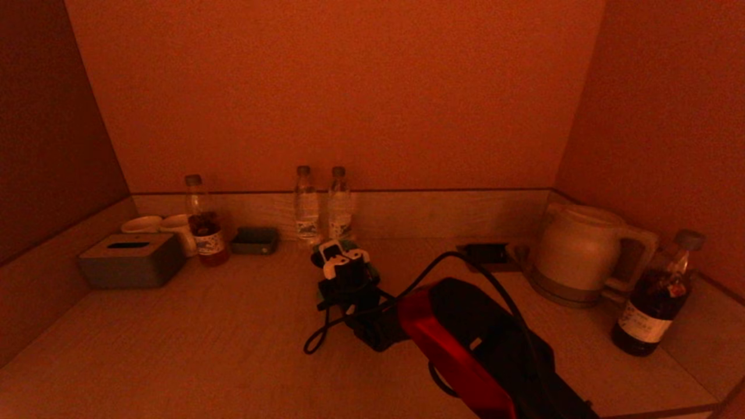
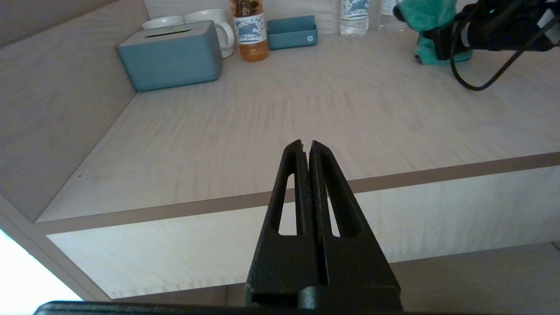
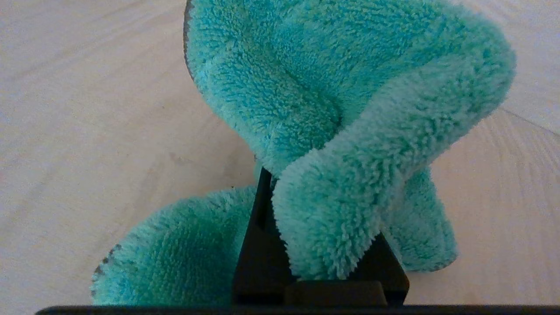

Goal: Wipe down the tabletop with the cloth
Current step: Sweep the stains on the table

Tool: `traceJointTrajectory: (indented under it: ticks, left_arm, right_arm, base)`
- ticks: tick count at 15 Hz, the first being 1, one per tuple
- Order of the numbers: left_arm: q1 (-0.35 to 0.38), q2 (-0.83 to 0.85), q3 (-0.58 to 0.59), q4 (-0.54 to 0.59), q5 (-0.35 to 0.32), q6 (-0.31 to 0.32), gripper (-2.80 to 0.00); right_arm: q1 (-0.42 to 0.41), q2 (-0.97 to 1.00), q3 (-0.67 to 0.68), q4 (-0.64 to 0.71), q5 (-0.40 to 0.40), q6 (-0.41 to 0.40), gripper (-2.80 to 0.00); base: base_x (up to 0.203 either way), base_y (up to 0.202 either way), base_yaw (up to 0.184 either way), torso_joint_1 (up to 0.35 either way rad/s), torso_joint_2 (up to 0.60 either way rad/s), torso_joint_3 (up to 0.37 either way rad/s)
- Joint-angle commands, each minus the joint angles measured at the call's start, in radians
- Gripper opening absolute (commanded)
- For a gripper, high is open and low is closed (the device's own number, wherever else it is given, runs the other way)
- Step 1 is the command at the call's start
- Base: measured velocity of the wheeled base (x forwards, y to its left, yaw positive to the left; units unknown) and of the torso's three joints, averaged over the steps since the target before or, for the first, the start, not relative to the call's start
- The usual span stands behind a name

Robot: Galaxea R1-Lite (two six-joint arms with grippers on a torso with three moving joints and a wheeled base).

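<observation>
The fluffy teal cloth (image 3: 341,109) is bunched up and clamped in my right gripper (image 3: 306,183), which is shut on it. The cloth rests on the pale wood-grain tabletop (image 1: 204,337) at the back middle, just in front of two water bottles. In the head view my right gripper (image 1: 343,256) points nearly level over the table with the cloth mostly hidden under it. In the left wrist view the cloth (image 2: 426,17) shows at the far side of the table. My left gripper (image 2: 306,143) is shut and empty, parked in front of the table's front edge.
At the back left stand a grey tissue box (image 1: 131,261), two white cups (image 1: 174,227), a tea bottle (image 1: 205,230) and a small tray (image 1: 254,240). Two water bottles (image 1: 307,206) stand at the back middle. A kettle (image 1: 582,253) and a dark bottle (image 1: 657,302) stand right. Walls enclose three sides.
</observation>
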Motion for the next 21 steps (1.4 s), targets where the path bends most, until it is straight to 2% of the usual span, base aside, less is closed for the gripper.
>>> traceJointTrajectory:
  ticks: [1, 12, 15, 21]
  left_arm:
    - [0.002, 0.0, 0.0, 0.0, 0.0, 0.001, -2.8]
    - [0.002, 0.0, 0.0, 0.001, 0.0, 0.001, -2.8]
    - [0.0, 0.0, 0.0, 0.002, 0.0, 0.001, -2.8]
    - [0.0, 0.0, 0.0, 0.002, 0.0, 0.001, -2.8]
  right_arm:
    - [-0.002, 0.015, 0.0, -0.005, -0.001, -0.013, -2.8]
    - [-0.049, 0.004, 0.002, -0.006, -0.01, -0.012, -2.8]
    - [-0.095, -0.022, 0.003, -0.006, -0.012, -0.011, -2.8]
    - [-0.125, -0.055, 0.014, -0.006, -0.015, -0.01, -2.8]
  base:
    - [0.0, 0.0, 0.0, 0.0, 0.0, 0.0]
    - [0.0, 0.0, 0.0, 0.0, 0.0, 0.0]
    - [0.0, 0.0, 0.0, 0.0, 0.0, 0.0]
    - [0.0, 0.0, 0.0, 0.0, 0.0, 0.0]
